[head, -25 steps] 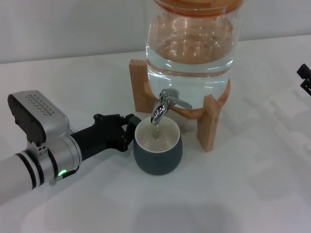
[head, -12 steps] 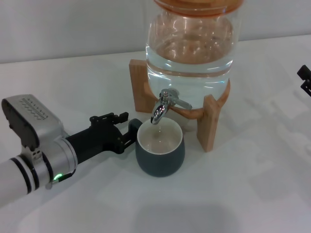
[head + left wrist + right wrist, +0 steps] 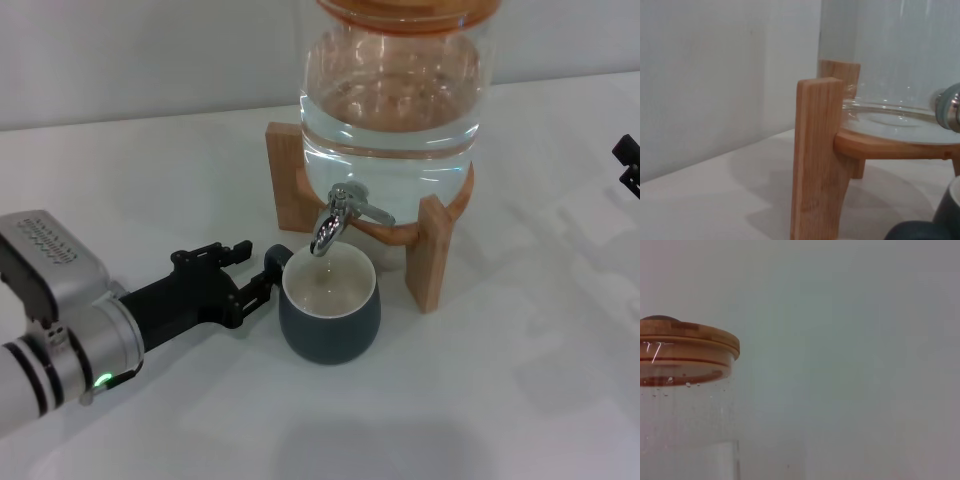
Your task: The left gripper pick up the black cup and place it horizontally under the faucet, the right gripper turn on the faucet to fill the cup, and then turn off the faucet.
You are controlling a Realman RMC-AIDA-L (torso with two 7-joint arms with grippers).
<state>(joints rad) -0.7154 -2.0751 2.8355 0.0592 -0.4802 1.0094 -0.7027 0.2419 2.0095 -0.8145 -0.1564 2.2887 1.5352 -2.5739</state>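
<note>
The black cup [image 3: 329,321] stands upright on the table, its cream inside directly under the spout of the chrome faucet [image 3: 340,219]. No stream of water shows. My left gripper [image 3: 249,271] lies to the cup's left, open, with its fingertips beside the loop handle [image 3: 276,257] and nothing held. In the left wrist view a sliver of the cup [image 3: 950,207] and the faucet [image 3: 949,106] show at the frame's edge. Only a small black part of my right gripper [image 3: 628,164] shows at the far right edge, well away from the faucet.
The big glass water jar [image 3: 393,110] rests on a wooden stand [image 3: 428,253] behind the cup; one stand leg [image 3: 819,160] is close to my left wrist. The jar's wooden lid [image 3: 686,346] fills part of the right wrist view. A white wall rises behind the table.
My left arm has drawn back to the left and toward the table's front, and its fingers have come off the cup. The cup stays under the faucet.
</note>
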